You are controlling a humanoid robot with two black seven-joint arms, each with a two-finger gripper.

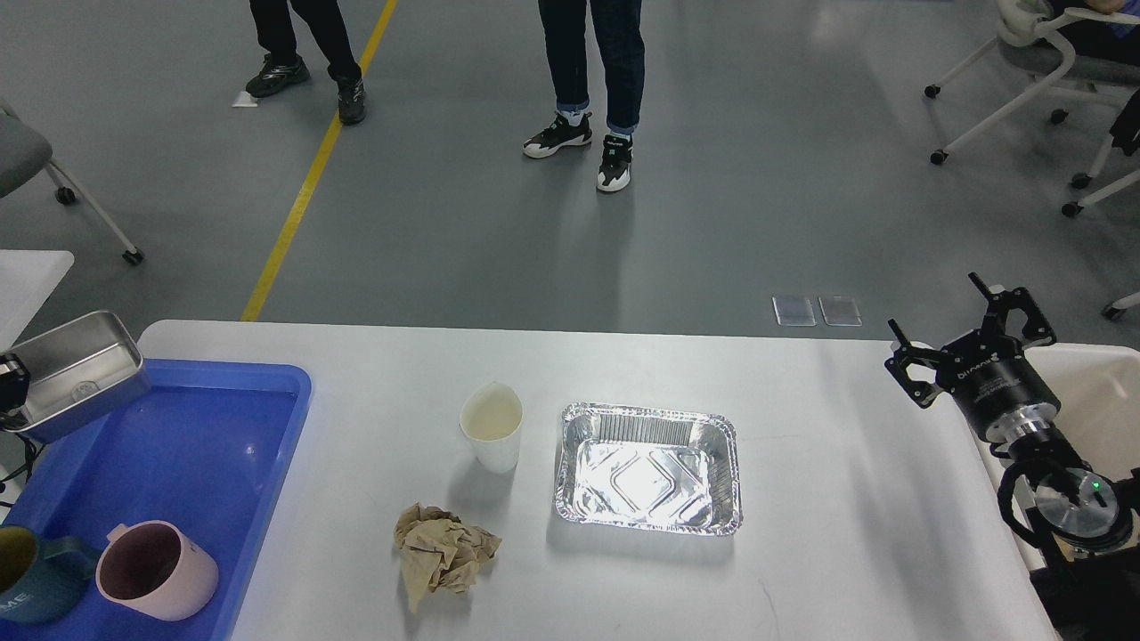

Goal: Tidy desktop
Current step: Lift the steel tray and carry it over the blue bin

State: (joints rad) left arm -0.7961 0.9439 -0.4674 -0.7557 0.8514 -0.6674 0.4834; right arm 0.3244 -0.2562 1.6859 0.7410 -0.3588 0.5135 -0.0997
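The white desktop (846, 499) carries a white paper cup (491, 436), an empty foil tray (648, 467) and a crumpled brown paper wad (441, 552). At the far left edge my left gripper (11, 385) is mostly cut off by the frame. It is shut on the end of a steel box (76, 374), which hangs tilted over the back left corner of the blue tray (205, 445). My right gripper (940, 312) stands open and empty above the desktop's right edge.
In the blue tray's front lie a pink mug (153, 570) and a teal mug (27, 588). A cream bin (1100, 383) sits beside the table on the right. Two people (592, 53) stand on the floor beyond the table, with chairs (1042, 62) at far right.
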